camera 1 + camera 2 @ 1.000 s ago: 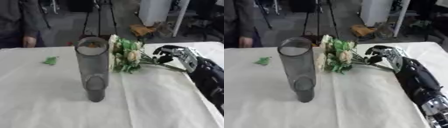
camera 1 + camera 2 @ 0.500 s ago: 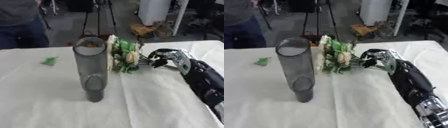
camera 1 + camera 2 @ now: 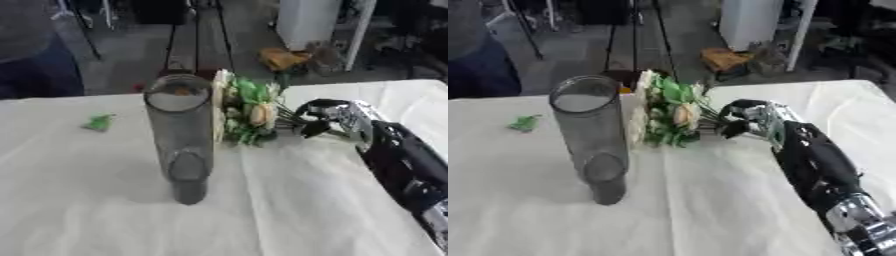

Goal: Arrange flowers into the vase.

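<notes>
A tall smoky-grey glass vase (image 3: 182,135) stands upright on the white cloth. Just behind and to its right lies a bunch of flowers (image 3: 247,113), cream and pale peach blooms with green leaves, heads toward the vase and stems pointing right. My right hand (image 3: 331,118) comes in from the right, and its curled fingers are around the stems of the bunch. The flower heads lie just behind the vase's right side. My left hand shows in neither view.
A small green leaf scrap (image 3: 99,121) lies on the cloth at the left. The table's far edge (image 3: 87,97) runs just behind the vase, with a person in dark clothes standing beyond it at the upper left. Bare cloth (image 3: 289,200) spreads in front.
My right hand has slid left along the stems toward the flower heads. The bunch and vase stay in place.
</notes>
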Tool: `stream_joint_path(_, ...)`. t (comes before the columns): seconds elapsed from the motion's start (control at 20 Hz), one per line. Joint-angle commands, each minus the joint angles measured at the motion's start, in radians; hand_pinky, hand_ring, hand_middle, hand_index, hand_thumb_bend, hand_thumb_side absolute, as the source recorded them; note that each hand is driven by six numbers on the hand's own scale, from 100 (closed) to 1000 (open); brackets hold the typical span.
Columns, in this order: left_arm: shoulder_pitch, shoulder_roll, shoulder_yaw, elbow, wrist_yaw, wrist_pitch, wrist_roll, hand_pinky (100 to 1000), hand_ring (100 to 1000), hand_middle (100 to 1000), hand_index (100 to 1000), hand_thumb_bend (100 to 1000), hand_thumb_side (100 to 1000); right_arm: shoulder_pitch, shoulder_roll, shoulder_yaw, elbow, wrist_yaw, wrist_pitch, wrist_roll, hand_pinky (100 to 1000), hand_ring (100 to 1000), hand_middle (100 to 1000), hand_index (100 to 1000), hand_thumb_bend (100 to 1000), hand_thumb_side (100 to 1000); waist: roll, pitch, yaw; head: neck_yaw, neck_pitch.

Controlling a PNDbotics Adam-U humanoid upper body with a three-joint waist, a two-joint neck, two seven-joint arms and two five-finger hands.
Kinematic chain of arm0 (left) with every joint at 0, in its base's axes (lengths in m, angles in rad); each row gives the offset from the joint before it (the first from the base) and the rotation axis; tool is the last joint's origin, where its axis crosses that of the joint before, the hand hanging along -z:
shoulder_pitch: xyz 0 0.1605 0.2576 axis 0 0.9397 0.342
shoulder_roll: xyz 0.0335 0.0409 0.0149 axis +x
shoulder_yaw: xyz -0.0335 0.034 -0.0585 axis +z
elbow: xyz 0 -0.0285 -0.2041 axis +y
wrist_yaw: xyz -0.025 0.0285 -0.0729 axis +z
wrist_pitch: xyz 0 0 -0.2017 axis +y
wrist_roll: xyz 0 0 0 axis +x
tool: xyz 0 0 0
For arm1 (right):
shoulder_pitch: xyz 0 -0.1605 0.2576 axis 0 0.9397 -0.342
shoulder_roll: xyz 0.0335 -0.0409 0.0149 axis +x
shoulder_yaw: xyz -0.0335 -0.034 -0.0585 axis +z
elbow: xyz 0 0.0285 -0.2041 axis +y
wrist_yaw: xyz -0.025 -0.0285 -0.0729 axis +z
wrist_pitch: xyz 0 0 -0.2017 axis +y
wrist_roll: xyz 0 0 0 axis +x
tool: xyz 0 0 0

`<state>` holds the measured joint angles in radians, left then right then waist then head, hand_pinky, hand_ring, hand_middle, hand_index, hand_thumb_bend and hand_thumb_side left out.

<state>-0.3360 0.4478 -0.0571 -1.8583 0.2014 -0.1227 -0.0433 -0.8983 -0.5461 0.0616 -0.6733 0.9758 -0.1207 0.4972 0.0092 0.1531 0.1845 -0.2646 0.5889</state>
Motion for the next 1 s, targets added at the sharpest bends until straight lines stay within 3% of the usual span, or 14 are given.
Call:
stream_joint_path(0.05, -0.015, 0.01, 0.008, -0.01, 0.004, -0.001, -0.003, 566, 497, 650, 703, 1000, 814, -0.013, -0.011, -0.001, 0.0, 0.029, -0.006, 0.009, 872, 939, 915, 915, 141, 578, 0.0, -0.013, 0.002, -0.001, 0.0)
stream_joint_path(1.0, -0.02, 0.006, 0.008, -0.009, 0.005, -0.003, -0.003, 567, 497, 649, 703, 1000, 814, -0.001, 0.007, -0.002, 0.016, 0.063, -0.005, -0.005, 803, 856, 868, 892, 104, 568, -0.002, -0.009, 0.006, -0.004, -0.006)
